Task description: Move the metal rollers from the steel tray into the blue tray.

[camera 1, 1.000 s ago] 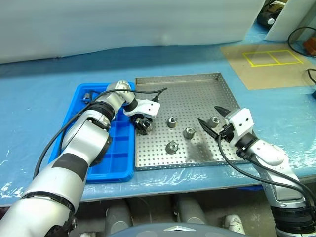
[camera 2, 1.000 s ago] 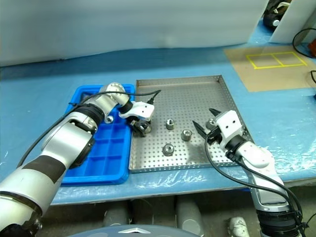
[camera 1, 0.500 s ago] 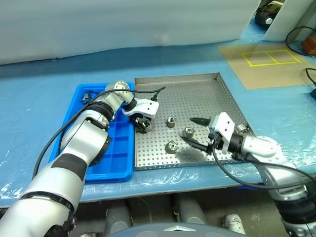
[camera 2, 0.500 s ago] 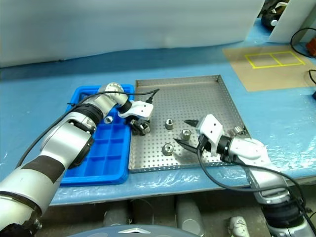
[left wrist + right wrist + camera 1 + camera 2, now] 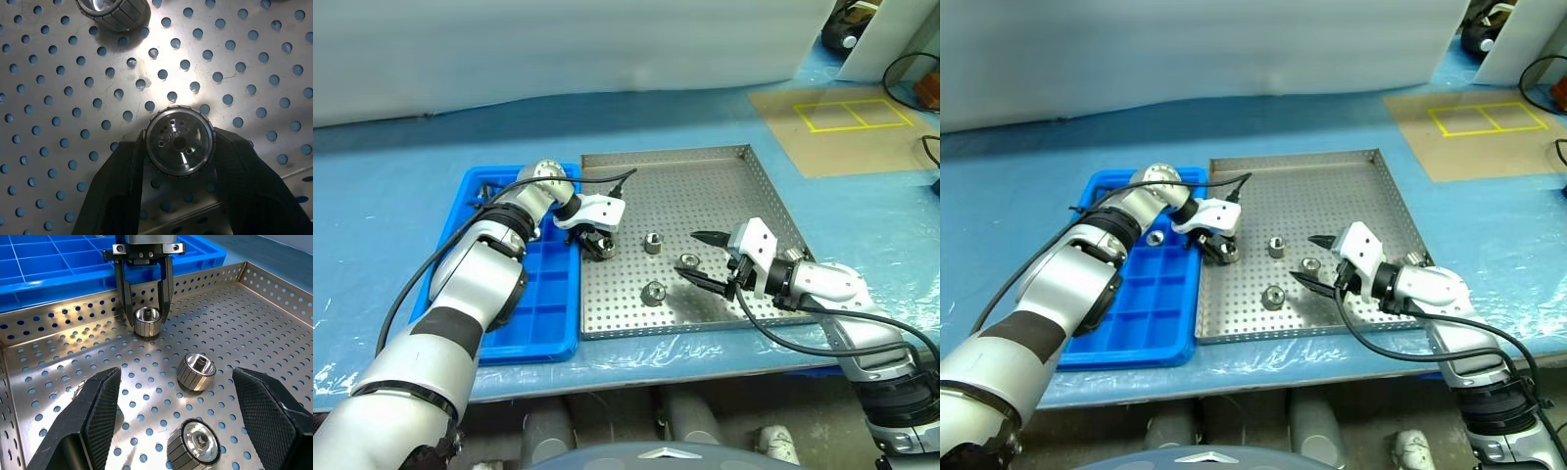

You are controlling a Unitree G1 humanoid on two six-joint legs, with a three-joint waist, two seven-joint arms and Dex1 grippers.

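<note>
I have the left gripper (image 5: 599, 245) down on the steel tray (image 5: 705, 176) near its edge beside the blue tray (image 5: 524, 313), its fingers (image 5: 122, 181) closed against both sides of one metal roller (image 5: 179, 142) — the roller sits on the perforated floor. My right gripper (image 5: 703, 258) hangs low over the tray with its jaws spread wide, holding nothing — one roller (image 5: 688, 260) lies between its fingertips. Two more rollers (image 5: 653, 243) rest loose nearby, and some rollers lie in blue compartments.
</note>
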